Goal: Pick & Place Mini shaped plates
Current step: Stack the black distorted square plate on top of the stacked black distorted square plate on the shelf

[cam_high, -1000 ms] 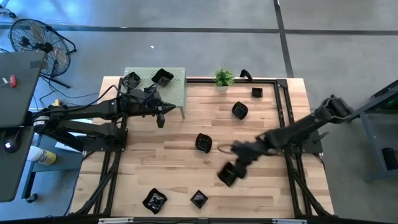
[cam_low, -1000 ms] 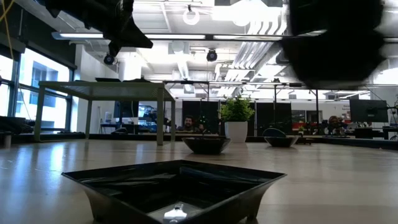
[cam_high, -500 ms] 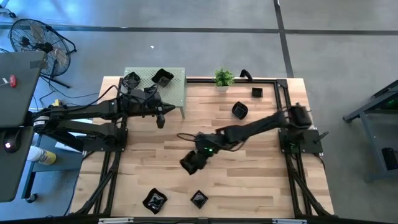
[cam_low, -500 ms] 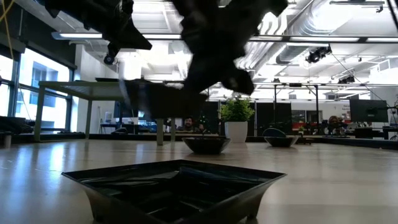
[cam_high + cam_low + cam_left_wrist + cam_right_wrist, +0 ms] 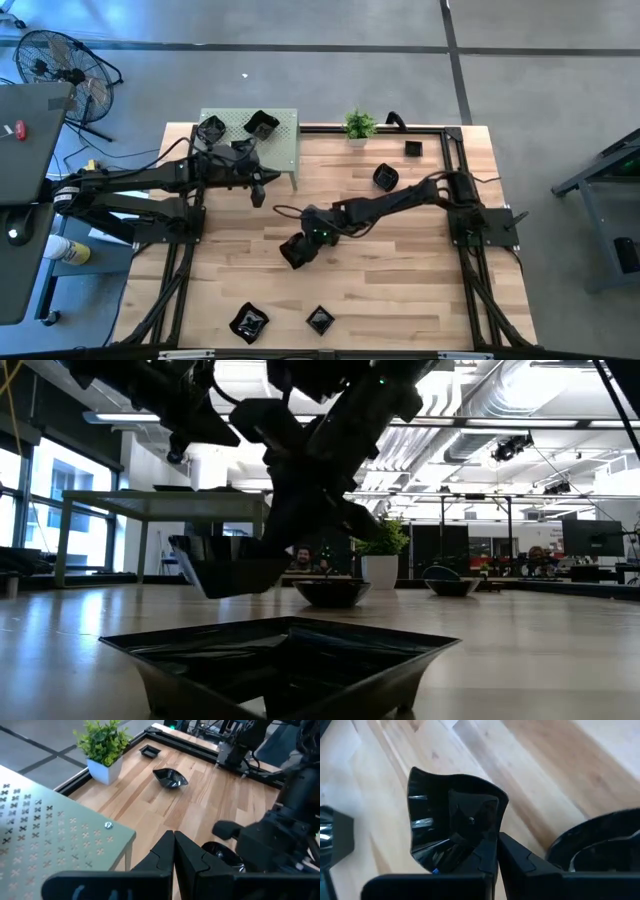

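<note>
Carrying plate (image 5: 296, 249), right fingers (image 5: 304, 243) moved leftward to table centre.

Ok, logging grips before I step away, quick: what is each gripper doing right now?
Left gripper: closed, holding nothing, beside the green perforated stand.
Right gripper: closed on a black wavy-edged mini plate, above the table.

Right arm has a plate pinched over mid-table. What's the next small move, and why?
Probably lower it to the wood at mid-table and let go. The right gripper is shut on the square plate, which hangs above the wood in the low view. The left gripper waits shut beside the stand.
</note>
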